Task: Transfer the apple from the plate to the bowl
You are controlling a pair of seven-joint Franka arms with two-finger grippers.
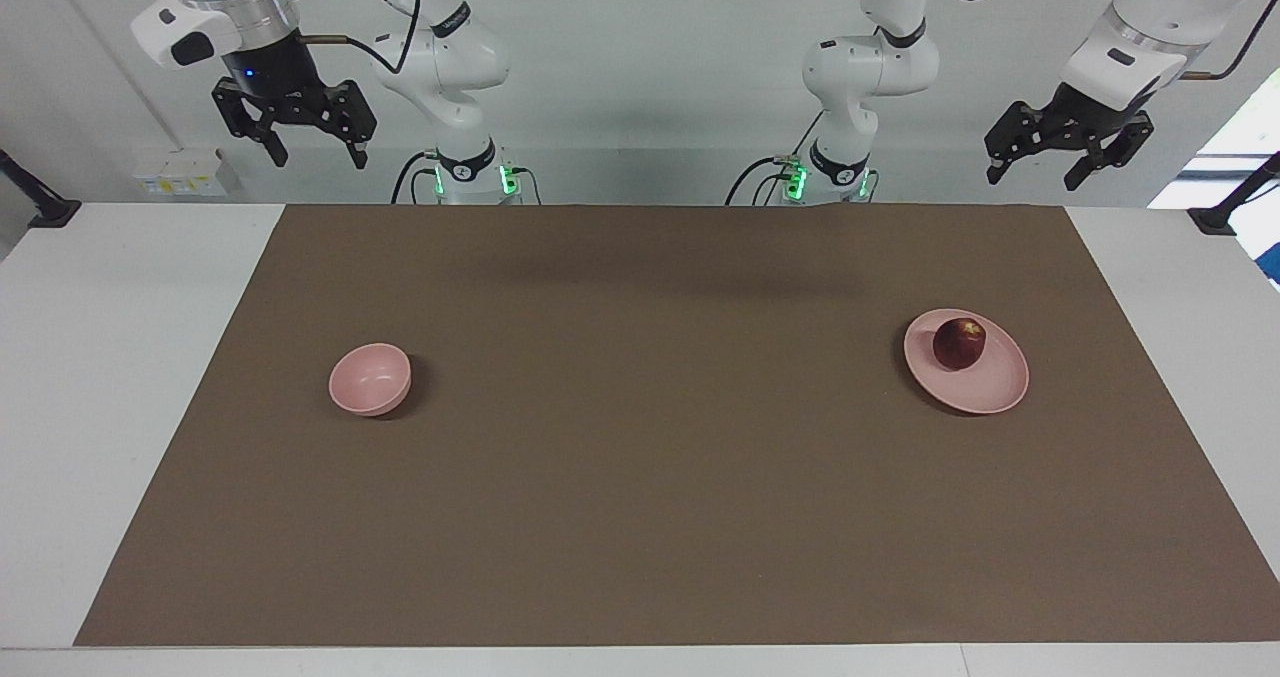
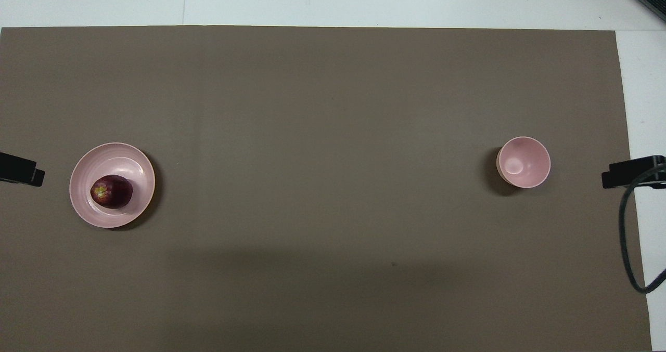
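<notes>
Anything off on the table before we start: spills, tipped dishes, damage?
Nothing stands out. The apple sits on the plate at the left arm's end; the bowl stands upright and empty at the right arm's end. Left gripper and right gripper hang open, raised over the left and right ends of the table, holding nothing.

One apple [image 1: 959,343], one plate [image 1: 985,387], one bowl [image 1: 370,380], one brown mat [image 1: 650,477], two end effectors

Mat: you see a matt brown table cover [image 1: 640,477].
Plate: smooth, faintly glossy pale pink round plate [image 2: 130,154].
Apple: shiny dark red skin [image 2: 112,191].
</notes>
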